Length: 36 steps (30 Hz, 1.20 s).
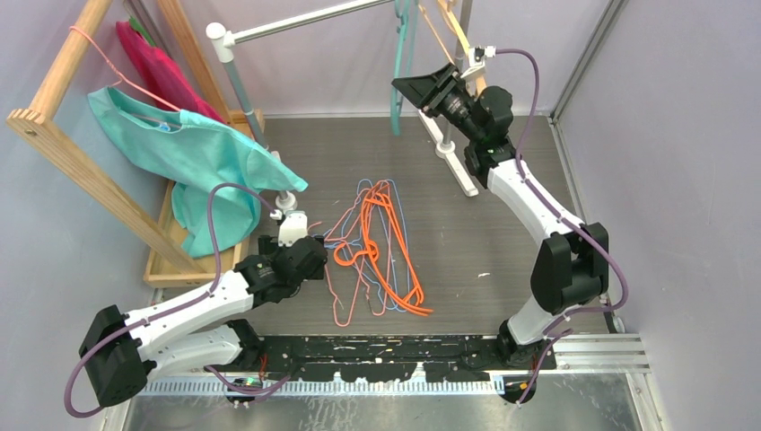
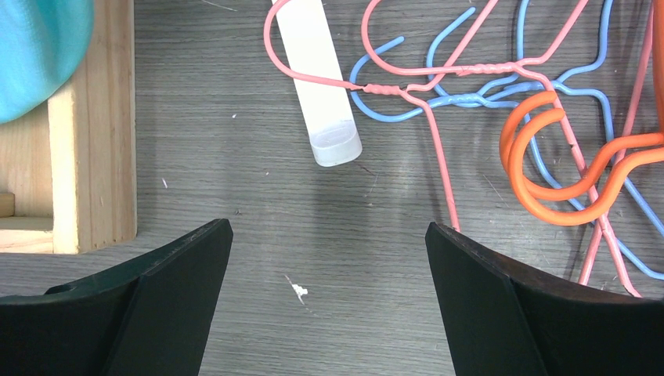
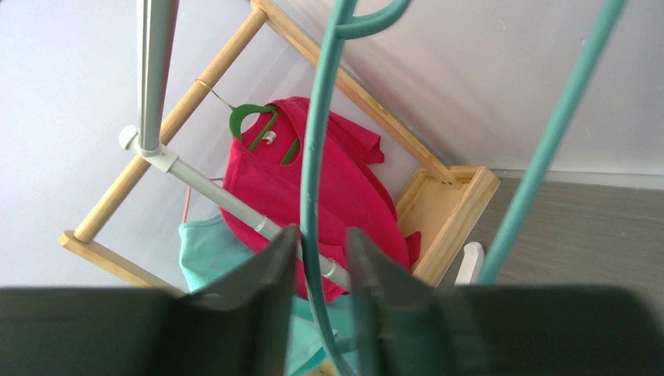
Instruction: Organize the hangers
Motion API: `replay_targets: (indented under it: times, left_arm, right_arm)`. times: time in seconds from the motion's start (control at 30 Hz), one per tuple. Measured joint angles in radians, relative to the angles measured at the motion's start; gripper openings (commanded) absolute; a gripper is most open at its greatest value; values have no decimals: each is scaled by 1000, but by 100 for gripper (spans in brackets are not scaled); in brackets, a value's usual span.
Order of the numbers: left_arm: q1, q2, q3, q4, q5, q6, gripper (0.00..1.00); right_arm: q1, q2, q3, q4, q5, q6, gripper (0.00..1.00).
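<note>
I am holding my right gripper [image 3: 322, 244] up near the far edge of the tabletop [image 1: 502, 180], right of its middle. Its fingers are partly open around a thin arm of a teal hanger [image 3: 312, 149] that is hanging upright beside the silver rail [image 1: 305, 22]; I cannot tell whether its hook is sitting on the rail. My left gripper [image 2: 327, 231] is hovering low over bare tabletop left of the middle, fingers spread wide and gripping nothing. Just beyond it the rail stand's white foot [image 2: 321, 78] is resting on the table. Pink wire hangers [image 2: 438, 164], light-blue wire hangers [image 2: 462, 100] and orange plastic hangers [image 2: 548, 157] are lying tangled around the middle of the tabletop, one pink wire running right up to a fingertip of my left gripper.
</note>
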Motion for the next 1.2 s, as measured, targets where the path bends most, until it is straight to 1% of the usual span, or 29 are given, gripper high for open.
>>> replay_targets:
  times: [0.07,0.17,0.4,0.53,0.6,0.7,0.73,0.83,1.0,1.1,1.2]
  left_arm:
    - [0,0,0,0,0,0,98]
    - [0,0,0,0,0,0,98]
    - [0,21,0,2,0,0,98]
    - [0,39,0,3,1,0,98]
    - [0,45,0,5,1,0,98]
    - [0,47,0,11,5,0,98]
    - [0,47,0,13,8,0,98]
    - [0,50,2,17,14,0,98]
    - [0,75,5,24,19,0,98]
    - [0,89,6,24,21,-2,98]
    - [0,101,13,23,26,-11,98]
  right_arm:
    - [0,-33,-34,-35,16,-26,64]
    - [-2,-78,-59,-83,39,-58,68]
    - [2,-269,-93,-241,130,-218,69]
    - [39,-381,-108,-356,211,-341,69]
    - [104,-433,-127,-425,283,-420,68]
    - [262,-498,-202,-517,385,-518,67]
    - [331,-517,-249,-548,432,-549,66]
    - [476,-545,-391,-630,538,-590,63]
    - [592,-554,-613,-756,643,-597,58]
    - [632,-549,-675,-791,657,-598,55]
    - [672,-505,-683,-792,657,-600,53]
